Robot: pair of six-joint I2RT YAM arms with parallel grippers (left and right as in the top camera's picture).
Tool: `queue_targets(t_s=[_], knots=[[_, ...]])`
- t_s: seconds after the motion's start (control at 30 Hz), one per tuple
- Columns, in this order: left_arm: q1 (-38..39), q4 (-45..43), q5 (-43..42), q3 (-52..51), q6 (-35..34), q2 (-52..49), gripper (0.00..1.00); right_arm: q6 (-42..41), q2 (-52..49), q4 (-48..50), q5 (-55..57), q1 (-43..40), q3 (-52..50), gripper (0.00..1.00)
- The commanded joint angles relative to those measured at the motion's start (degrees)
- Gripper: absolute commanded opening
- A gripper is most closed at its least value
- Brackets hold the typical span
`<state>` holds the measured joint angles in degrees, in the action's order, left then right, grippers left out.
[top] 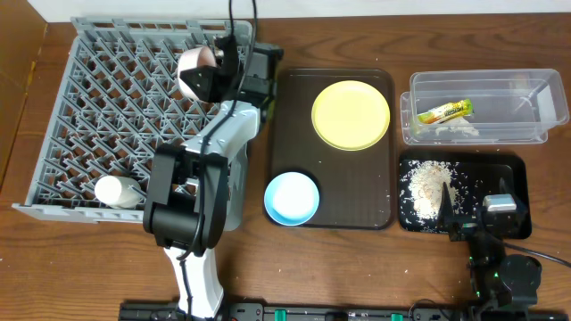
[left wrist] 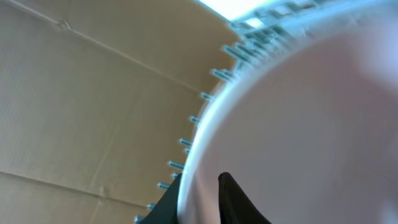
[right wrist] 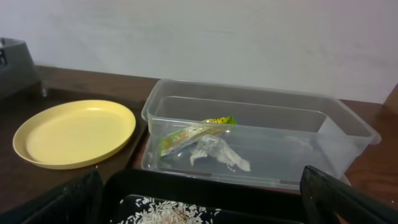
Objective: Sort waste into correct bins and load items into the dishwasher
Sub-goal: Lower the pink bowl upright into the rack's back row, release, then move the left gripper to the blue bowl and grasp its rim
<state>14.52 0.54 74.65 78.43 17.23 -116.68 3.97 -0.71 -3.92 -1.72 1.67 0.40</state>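
Waste looks sorted. The snack wrapper (top: pixel 444 112) and tissue (right wrist: pixel 217 152) are in the clear tub (top: pixel 535 98). The crumbs (top: pixel 431 189) are in the black tray (top: pixel 513 169). What look like a few pale specks sit on the brown serving tray (top: pixel 294 134) along its right edge, so crumb cleanup may not be complete.

Loading is partway, by my read:
- The left gripper (top: pixel 210 73) is clamped on the rim of the small white bowl (top: pixel 196 64), over the far right part of the dish rack (top: pixel 89 107). The bowl doesn't look seated yet.
- The yellow plate (top: pixel 351 114) and the blue bowl (top: pixel 293 198) are on the brown serving tray and are yet to be loaded.
- The right gripper (right wrist: pixel 200 180) has its jaws spread wide and holds nothing. It sits at the near edge of the black tray, facing the tub.

Unclear or hidden:
- Chopsticks aren't visible in any view. The left arm covers a strip of the rack and could be hiding them.
- A white object (top: pixel 116 190) lies in the rack's near-left corner. It's too small to identify.
- The left wrist view is about half blurred bowl surface, with brown cardboard filling much of the left, the dark fingertips at the bottom and a few rack pegs.
- I can't tell whether the bowl is touching the pegs or hanging clear of them.
- The right arm's base is cut off at the bottom of the overhead view.
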Motion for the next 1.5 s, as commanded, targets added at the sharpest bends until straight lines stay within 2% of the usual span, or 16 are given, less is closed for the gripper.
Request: queue_targets(t_s=[0.0, 0.2, 0.3, 0.37, 0.43, 0.57, 0.73, 0.87, 1.03, 1.13, 1.47], knots=[[2.6, 3.8, -3.5, -1.2, -5.7, -1.1, 0.22, -0.7, 0.2, -0.2, -0.2, -0.5, -0.1, 0.99], [6.6, 7.4, -3.9, -1.2, -9.8, 1.3, 0.33, -0.7, 0.2, -0.2, -0.2, -0.5, -0.1, 0.99], [9.2, 11.6, -10.7, -1.2, -11.0, 4.3, 0.35, -0.7, 0.2, -0.2, -0.2, -0.5, -0.1, 0.99], [10.7, 15.7, -16.2, -1.2, -14.8, 6.8, 0.38, -0.7, 0.2, -0.2, -0.2, -0.5, -0.1, 0.99], [11.7, 20.4, -22.4, -1.2, -20.6, 9.7, 0.41, -0.7, 0.2, -0.2, -0.2, -0.5, -0.1, 0.99], [12.3, 29.7, -42.4, -1.2, -29.0, 17.1, 0.49, -0.7, 0.2, -0.2, -0.2, -0.5, -0.1, 0.99], [12.3, 39.6, -66.3, -1.2, -34.4, 25.3, 0.56, -0.7, 0.2, -0.2, -0.2, -0.5, -0.1, 0.99], [12.3, 45.8, -78.6, -1.2, -35.8, 26.6, 0.56, -0.7, 0.2, -0.2, -0.2, -0.5, -0.1, 0.99], [12.3, 54.9, -79.4, -3.5, -41.5, 25.9, 0.56, -0.7, 0.2, -0.2, -0.2, -0.5, -0.1, 0.99], [12.2, 55.8, -77.7, -7.4, -42.5, 25.9, 0.56, -0.7, 0.2, -0.2, -0.2, -0.5, -0.1, 0.99], [11.8, 45.8, -77.6, -24.7, -41.5, 25.9, 0.55, -0.7, 0.2, -0.2, -0.2, -0.5, -0.1, 0.99]])
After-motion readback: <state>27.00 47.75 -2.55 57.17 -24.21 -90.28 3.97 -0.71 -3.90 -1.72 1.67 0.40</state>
